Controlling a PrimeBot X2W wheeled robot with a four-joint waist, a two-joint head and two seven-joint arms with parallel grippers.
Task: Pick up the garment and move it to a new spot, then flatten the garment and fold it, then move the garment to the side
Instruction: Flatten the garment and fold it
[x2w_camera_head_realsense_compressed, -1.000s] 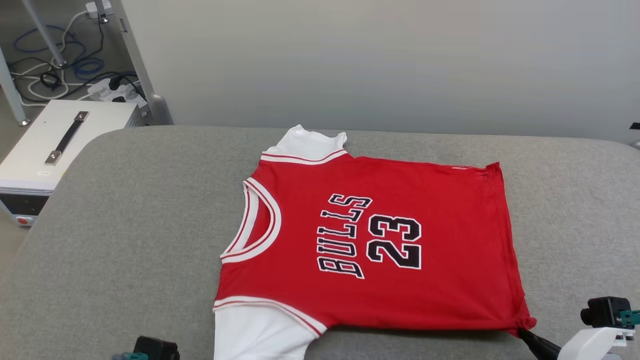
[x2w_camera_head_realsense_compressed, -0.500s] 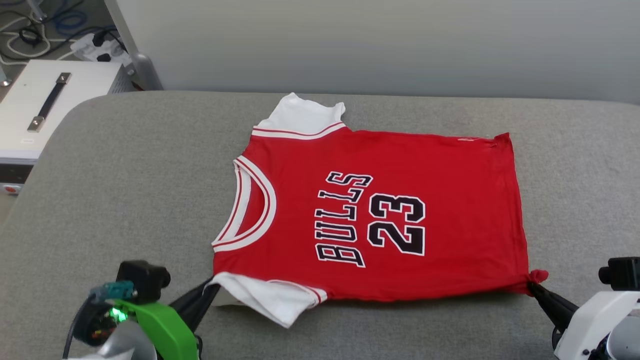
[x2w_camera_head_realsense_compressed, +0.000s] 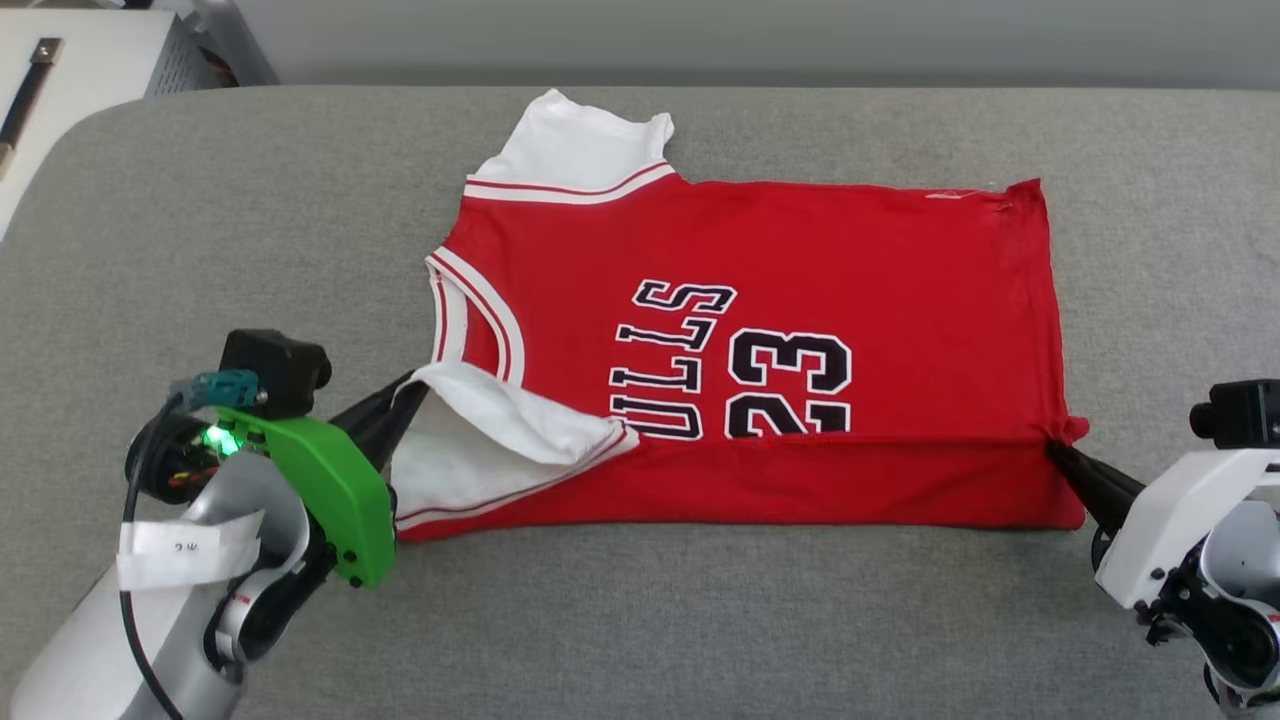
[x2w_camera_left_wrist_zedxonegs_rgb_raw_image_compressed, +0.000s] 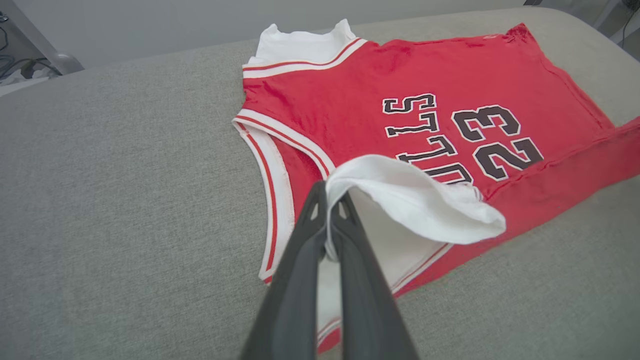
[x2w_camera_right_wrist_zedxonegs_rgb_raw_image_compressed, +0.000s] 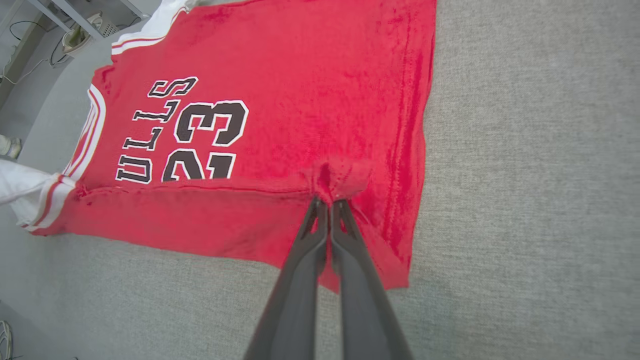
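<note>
Left wrist view: the left pincer (x2w_camera_left_wrist_zedxonegs_rgb_raw_image_compressed: 327, 200) is clamped on the white sleeve (x2w_camera_left_wrist_zedxonegs_rgb_raw_image_compressed: 420, 205), raised over the chest. The right pincer (x2w_camera_right_wrist_zedxonegs_rgb_raw_image_compressed: 328, 206) pinches the near hem corner (x2w_camera_right_wrist_zedxonegs_rgb_raw_image_compressed: 340, 177). The garment (x2w_camera_head_realsense_compressed: 800, 250) lies spread on the grey counter (x2w_camera_head_realsense_compressed: 200, 200), its near edge turned over the lettering (x2w_camera_head_realsense_compressed: 790, 370). I judge this to be the folding step. Next, both pincers should lay that edge down evenly, then release.

A grey fabric-covered surface (x2w_camera_head_realsense_compressed: 700, 620) is bordered at its far left corner by a white case (x2w_camera_head_realsense_compressed: 90, 60) fitted with what seems a dark handle (x2w_camera_head_realsense_compressed: 28, 85).
</note>
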